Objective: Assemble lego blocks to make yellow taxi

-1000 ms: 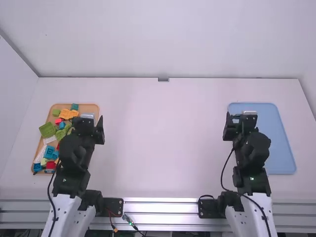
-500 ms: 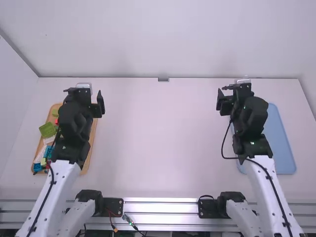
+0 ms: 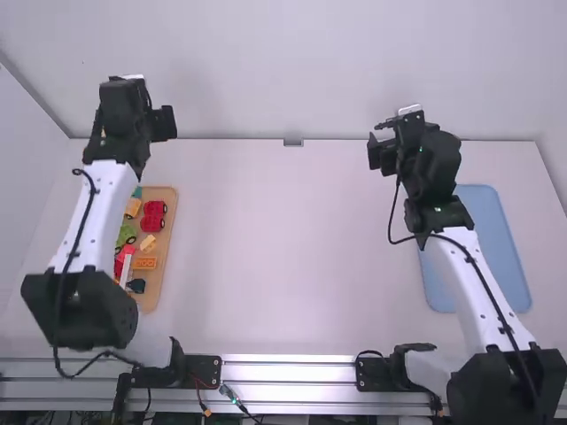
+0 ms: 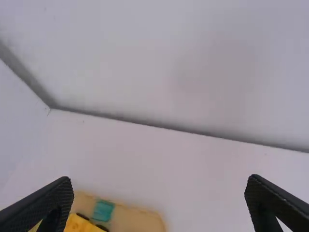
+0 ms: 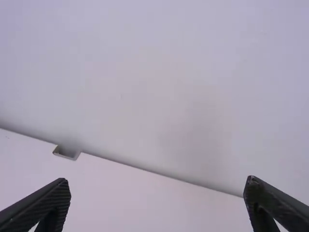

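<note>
Spread wide, the left gripper (image 3: 135, 108) and right gripper (image 3: 406, 128) are held near the far edge of the white table (image 3: 283, 248), with room left between. Lego blocks (image 3: 152, 223) are gathered on a tan tray (image 3: 152, 297), partly hidden by the left arm.

Lying loose in a shallow tan tray (image 3: 163, 288), scene left: at the far end, teal plastic block (image 4: 103, 211) just beside yellow wheeled block (image 4: 79, 224); nearer, red plastic blocks with black wheels (image 3: 152, 223), green wheeled block (image 3: 126, 234), orange rectangular brick (image 3: 144, 263).
</note>
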`<state>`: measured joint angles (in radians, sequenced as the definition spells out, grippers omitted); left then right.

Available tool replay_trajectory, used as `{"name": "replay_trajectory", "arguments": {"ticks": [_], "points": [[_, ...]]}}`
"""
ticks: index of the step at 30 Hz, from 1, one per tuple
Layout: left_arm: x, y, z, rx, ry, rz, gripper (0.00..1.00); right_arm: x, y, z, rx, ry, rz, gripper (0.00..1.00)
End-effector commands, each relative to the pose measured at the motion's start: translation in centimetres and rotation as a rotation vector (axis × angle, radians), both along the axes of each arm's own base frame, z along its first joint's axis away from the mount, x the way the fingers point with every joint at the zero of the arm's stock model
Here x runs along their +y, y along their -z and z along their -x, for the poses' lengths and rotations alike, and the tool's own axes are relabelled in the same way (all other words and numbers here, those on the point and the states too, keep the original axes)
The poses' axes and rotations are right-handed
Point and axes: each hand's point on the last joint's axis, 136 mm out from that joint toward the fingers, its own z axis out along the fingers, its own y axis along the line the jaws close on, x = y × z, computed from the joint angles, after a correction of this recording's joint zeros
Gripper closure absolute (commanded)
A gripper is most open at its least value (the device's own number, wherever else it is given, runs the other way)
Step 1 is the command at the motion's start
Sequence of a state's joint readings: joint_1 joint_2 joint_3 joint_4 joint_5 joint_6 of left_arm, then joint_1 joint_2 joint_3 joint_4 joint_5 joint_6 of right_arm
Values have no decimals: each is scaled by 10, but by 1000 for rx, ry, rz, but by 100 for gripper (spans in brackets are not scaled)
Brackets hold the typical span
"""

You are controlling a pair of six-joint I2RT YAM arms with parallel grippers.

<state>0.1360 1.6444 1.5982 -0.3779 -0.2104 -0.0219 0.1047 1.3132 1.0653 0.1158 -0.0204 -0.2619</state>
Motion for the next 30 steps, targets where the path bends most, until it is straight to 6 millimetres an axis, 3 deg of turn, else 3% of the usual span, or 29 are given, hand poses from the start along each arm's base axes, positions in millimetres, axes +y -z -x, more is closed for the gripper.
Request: {"name": "replay_trajectory", "arguments": {"ticks": [1,3,6,11,16,22,30], "points": [[30,1,-15,-3,-109,91,4,3,-17,-8,-35,-11,13,4],[46,14,-21,47,-164,134,3,4,-17,-11,-35,-14,17,3],[77,49,-15,188,-294,232,1,6,-16,-16,-34,-17,20,1],[98,101,-10,298,-404,432,1,6,-16,-17,-29,-11,-8,1],[131,156,21,371,-674,608,1,6,-13,-16,-15,-12,-5,1],[137,191,30,406,-707,713,1,6,-8,-15,5,-13,-3,1],[128,226,51,460,-834,780,1,7,-9,-15,1,-17,-5,1]]}}
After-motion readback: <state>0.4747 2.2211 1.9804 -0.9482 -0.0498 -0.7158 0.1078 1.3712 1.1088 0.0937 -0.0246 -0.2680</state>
